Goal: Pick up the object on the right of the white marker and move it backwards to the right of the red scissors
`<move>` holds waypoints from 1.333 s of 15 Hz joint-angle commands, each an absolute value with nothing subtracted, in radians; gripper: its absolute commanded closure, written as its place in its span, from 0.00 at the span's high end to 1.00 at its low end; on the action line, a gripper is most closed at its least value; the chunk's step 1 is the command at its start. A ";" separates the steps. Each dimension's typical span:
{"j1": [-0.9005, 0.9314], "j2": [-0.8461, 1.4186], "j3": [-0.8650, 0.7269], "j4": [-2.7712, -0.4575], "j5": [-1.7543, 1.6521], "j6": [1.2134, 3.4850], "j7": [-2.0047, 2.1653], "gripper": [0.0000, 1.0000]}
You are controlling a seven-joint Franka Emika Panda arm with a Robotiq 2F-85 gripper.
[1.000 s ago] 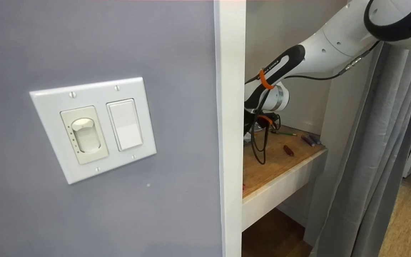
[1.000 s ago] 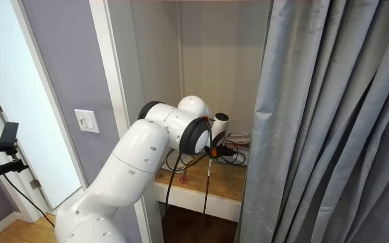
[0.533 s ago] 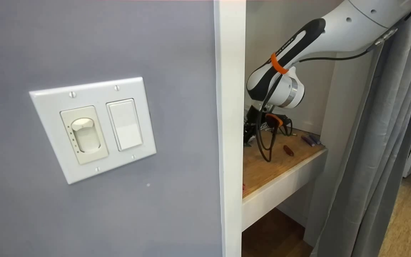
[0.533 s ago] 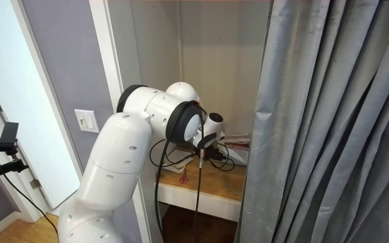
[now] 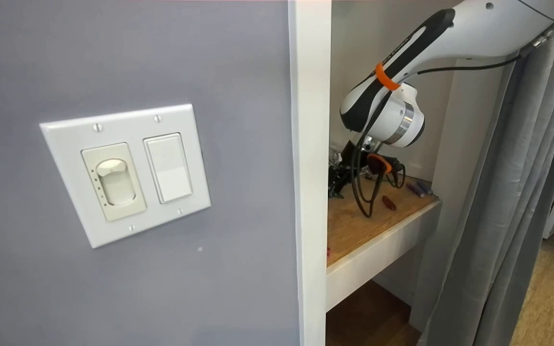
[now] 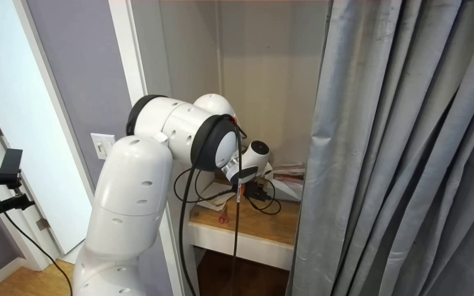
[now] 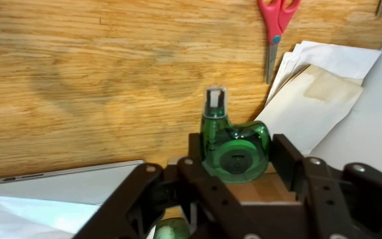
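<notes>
In the wrist view, my gripper (image 7: 234,151) is shut on a green see-through tape dispenser (image 7: 234,149), with one finger against each side of it. The dispenser's clear cap points toward the scissors. The red scissors (image 7: 275,21) lie on the wooden shelf (image 7: 111,83) beyond the dispenser, up and to the right of it. They also show in an exterior view (image 6: 223,218) near the shelf's front. In an exterior view, the dark gripper (image 5: 340,178) is partly hidden by the door frame and cables. The white marker is hidden or out of view.
White envelopes (image 7: 313,109) lie by the side wall. A silver laptop edge (image 7: 78,182), white wrapping (image 7: 15,215) and a green rounded object (image 7: 172,229) show low in the wrist view. A dark red object (image 5: 388,203) and purplish cylinders (image 5: 415,189) lie on the shelf. A grey curtain (image 6: 364,164) hangs alongside.
The arm has moved and risen, rightward in an exterior view and leftward in another, drawing back from the shelf's depth. The hand has tilted and its cables swung along. The scissors have not moved.
</notes>
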State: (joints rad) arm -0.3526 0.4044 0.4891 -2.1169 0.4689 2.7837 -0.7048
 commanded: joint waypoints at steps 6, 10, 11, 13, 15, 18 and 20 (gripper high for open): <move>-0.243 0.444 0.425 -2.090 0.473 2.694 -0.683 0.31; -0.190 0.484 0.399 -2.087 0.464 2.690 -0.657 0.31; -0.181 0.492 0.389 -2.088 0.461 2.705 -0.645 0.31; -0.173 0.511 0.377 -2.087 0.463 2.731 -0.627 0.31; -0.176 0.536 0.379 -2.074 0.464 2.742 -0.624 0.31; -0.175 0.580 0.389 -2.044 0.461 2.775 -0.622 0.31; -0.171 0.611 0.394 -2.022 0.449 2.784 -0.616 0.31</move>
